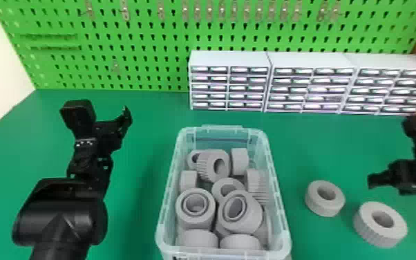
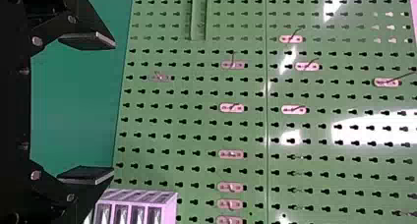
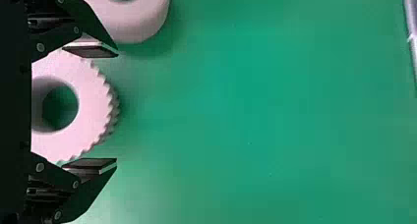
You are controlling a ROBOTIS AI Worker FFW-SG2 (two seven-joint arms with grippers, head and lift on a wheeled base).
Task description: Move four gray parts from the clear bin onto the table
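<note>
So the gray parts are chunky matte rings with a round hole through the middle, some smooth on the outside and some ridged like gears. Two are out on the green surface, to the robot's right of the bin: one smooth gray ring lying flat, and just beside it one toothed gray ring, also flat, the two not touching.

The rest are piled in the clear, rectangular plastic bin. I get at least ten in there, but they overlap, so I can't tell the exact number. Two thick round parts near the front have a raised ring around the bore, the left one facing up and the right one tilted. At least two in the pile have ridges, and several stand on edge.

Both end effectors are released, nothing in either. The left one is up over the surface left of the bin, fingers spread. The right one is spread too, and its wrist view has the toothed ring between the fingers, ungripped.

Behind it all: three white drawer cabinets against one green pegboard.
</note>
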